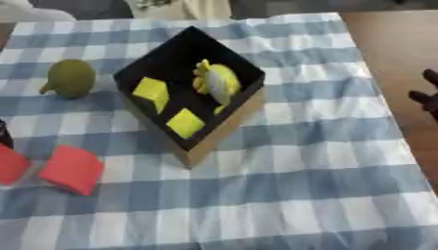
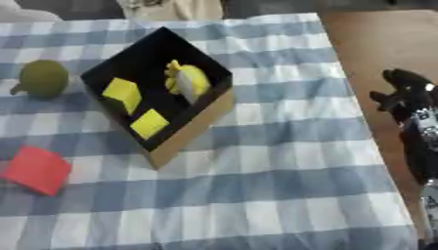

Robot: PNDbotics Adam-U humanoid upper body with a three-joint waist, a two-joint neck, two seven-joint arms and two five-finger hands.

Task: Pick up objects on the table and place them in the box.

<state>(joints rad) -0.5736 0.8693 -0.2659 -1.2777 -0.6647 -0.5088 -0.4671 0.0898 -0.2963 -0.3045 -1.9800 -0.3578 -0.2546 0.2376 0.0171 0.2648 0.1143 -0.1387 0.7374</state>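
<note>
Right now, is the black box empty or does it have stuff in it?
Not empty. The box holds two yellow blocks and a round yellow-and-white toy. The green fruit and red block lie outside on the cloth.

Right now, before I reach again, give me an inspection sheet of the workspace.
Surface: blue-and-white checked cloth on a wooden table.
Job's things: box open, set cornerwise, holding two yellow blocks and a yellow-and-white item. Outside it, to the left: green round object, red block, second red piece at the left edge.
Clutter: nothing seen.
Hands: right hand off the cloth at the right edge, holding nothing, fingers unclear; left just in view at the left edge.
Cables: nothing seen.
Surroundings: pale shapes past the far edge, unclear.
</note>
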